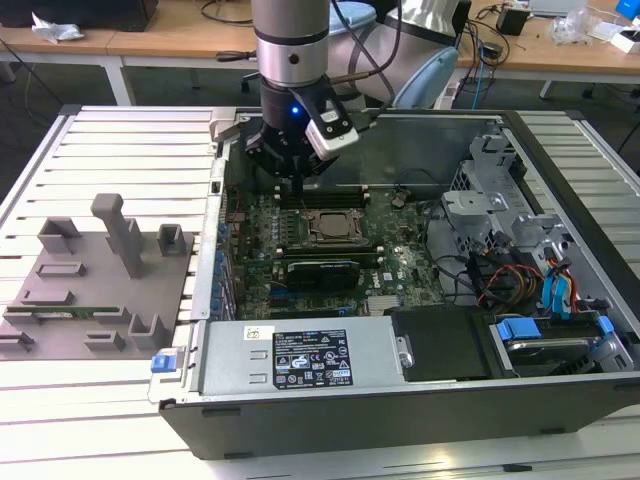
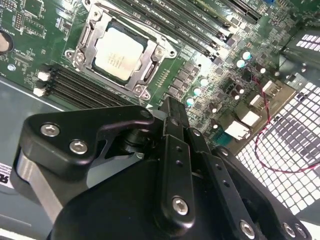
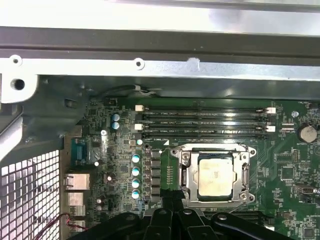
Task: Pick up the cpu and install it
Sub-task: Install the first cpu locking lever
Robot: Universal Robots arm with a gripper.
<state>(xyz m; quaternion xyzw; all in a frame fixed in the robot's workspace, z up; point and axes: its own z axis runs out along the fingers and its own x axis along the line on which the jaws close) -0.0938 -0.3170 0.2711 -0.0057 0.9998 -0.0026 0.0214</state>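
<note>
The cpu (image 2: 119, 54) is a small square chip with a pale silvery top. It lies flat in the metal-framed socket (image 3: 185, 175) on the green motherboard (image 1: 390, 265), seen also in the first wrist view (image 3: 216, 176). In the exterior view the socket (image 1: 328, 224) sits mid-board inside the open computer case. My gripper (image 1: 299, 186) hangs just above the board at the socket's far edge, beside the memory slots (image 3: 205, 121). Its black fingers (image 2: 172, 112) are pressed together with nothing between them, their tips beside the socket frame.
A grey fixture plate (image 1: 100, 280) with upright pegs lies at the exterior view's left, a thin green memory stick (image 1: 60, 312) on it. A long black expansion card (image 1: 318, 270) stands in front of the socket. Drive cages and cables (image 1: 520, 260) crowd the right of the case.
</note>
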